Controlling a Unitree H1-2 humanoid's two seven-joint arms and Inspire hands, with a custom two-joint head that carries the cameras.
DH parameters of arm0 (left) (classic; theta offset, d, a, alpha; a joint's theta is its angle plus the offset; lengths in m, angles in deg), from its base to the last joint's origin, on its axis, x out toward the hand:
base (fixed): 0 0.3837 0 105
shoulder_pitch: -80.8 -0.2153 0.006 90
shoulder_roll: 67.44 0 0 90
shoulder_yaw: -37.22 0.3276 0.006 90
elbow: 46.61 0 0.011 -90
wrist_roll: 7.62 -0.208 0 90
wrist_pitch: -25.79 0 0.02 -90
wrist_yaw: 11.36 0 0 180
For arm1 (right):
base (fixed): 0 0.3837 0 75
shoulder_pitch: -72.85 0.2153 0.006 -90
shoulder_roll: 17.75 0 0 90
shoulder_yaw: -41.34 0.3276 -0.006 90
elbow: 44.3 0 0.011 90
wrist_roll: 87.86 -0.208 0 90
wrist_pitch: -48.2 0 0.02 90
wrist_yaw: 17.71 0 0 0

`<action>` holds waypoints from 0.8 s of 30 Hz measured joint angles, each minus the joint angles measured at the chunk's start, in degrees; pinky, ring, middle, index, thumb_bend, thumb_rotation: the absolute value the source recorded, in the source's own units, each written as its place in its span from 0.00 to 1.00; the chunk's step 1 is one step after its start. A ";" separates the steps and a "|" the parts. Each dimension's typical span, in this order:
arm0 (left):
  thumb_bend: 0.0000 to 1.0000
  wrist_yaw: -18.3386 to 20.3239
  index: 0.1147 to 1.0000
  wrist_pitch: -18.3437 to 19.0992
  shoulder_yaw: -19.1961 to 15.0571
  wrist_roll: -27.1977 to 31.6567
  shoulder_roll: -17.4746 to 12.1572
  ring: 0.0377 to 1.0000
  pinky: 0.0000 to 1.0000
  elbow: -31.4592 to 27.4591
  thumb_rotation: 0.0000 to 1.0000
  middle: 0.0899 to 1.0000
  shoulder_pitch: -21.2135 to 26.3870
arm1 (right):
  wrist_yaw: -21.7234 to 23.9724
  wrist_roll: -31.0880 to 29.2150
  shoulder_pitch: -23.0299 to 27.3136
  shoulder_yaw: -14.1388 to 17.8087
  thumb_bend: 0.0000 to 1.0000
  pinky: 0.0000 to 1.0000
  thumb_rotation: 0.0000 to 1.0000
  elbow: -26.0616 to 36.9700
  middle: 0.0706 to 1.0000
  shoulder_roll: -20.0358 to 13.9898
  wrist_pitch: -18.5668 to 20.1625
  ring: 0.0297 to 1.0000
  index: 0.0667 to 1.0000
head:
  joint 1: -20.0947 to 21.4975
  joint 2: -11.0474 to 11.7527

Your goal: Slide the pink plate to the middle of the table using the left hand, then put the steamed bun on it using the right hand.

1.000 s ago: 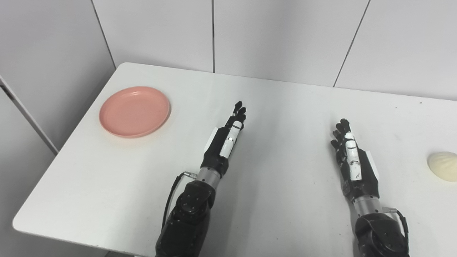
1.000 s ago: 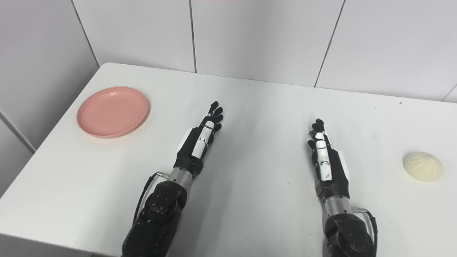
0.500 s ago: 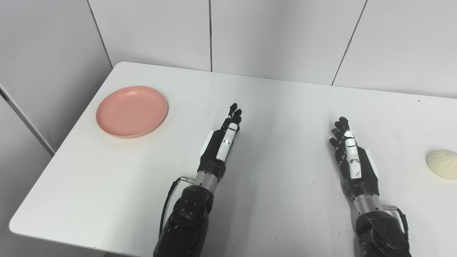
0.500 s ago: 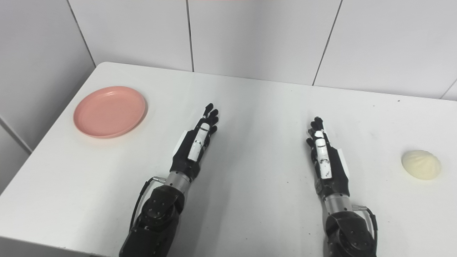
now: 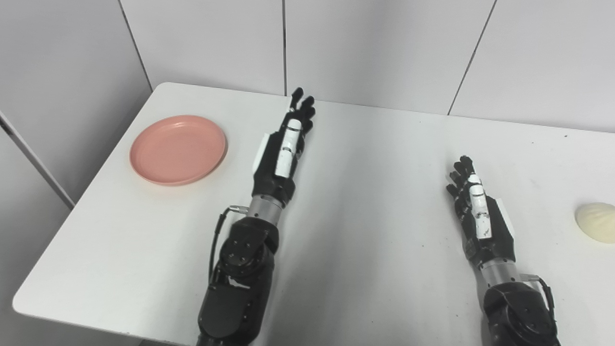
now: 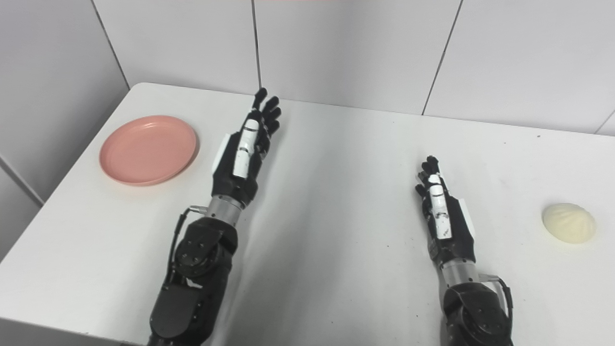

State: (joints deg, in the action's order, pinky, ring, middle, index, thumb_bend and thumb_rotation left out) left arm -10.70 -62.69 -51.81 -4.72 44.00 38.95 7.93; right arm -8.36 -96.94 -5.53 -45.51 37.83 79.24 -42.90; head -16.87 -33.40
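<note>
A white table (image 5: 384,250) with rounded corners stands against pale grey wall panels (image 5: 379,48) split by thin dark seams.

White table (image 5: 365,250): pink plate (image 5: 178,149) left, steamed bun (image 5: 596,228) right.

On the white counter (image 6: 336,202), the pink plate (image 6: 148,149) lies at the far left and the steamed bun (image 6: 569,223) at the right. The left hand (image 6: 245,154), fingers spread and empty, reaches just right of the plate. The right hand (image 6: 442,216), also empty, sits well apart from the bun.
</note>
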 measured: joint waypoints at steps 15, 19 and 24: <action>0.45 -4.79 0.97 1.59 -10.05 0.27 -5.52 0.95 0.97 -4.83 1.00 0.96 2.00 | 1.02 -1.19 0.30 0.43 0.19 1.00 1.00 -0.74 1.00 -0.99 -0.05 1.00 1.00 | -2.37 -0.17; 0.47 -6.12 0.98 1.39 -12.61 0.68 -6.62 0.96 1.00 -4.81 1.00 0.96 2.09 | 1.08 -1.19 0.29 0.43 0.18 1.00 1.00 -0.73 1.00 -1.08 -0.05 1.00 1.00 | -2.90 -0.44; 0.47 -8.11 0.98 1.38 -16.24 0.70 -8.22 0.95 0.98 -4.95 1.00 0.96 2.45 | 1.25 -1.61 0.29 0.44 0.18 1.00 1.00 -0.71 1.00 -1.24 -0.05 1.00 1.00 | -3.52 -0.44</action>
State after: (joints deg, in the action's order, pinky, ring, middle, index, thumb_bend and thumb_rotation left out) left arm -18.81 -61.32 -68.05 -4.01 35.78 34.00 10.38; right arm -7.10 -98.55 -5.24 -45.07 37.12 78.00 -42.94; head -20.39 -33.84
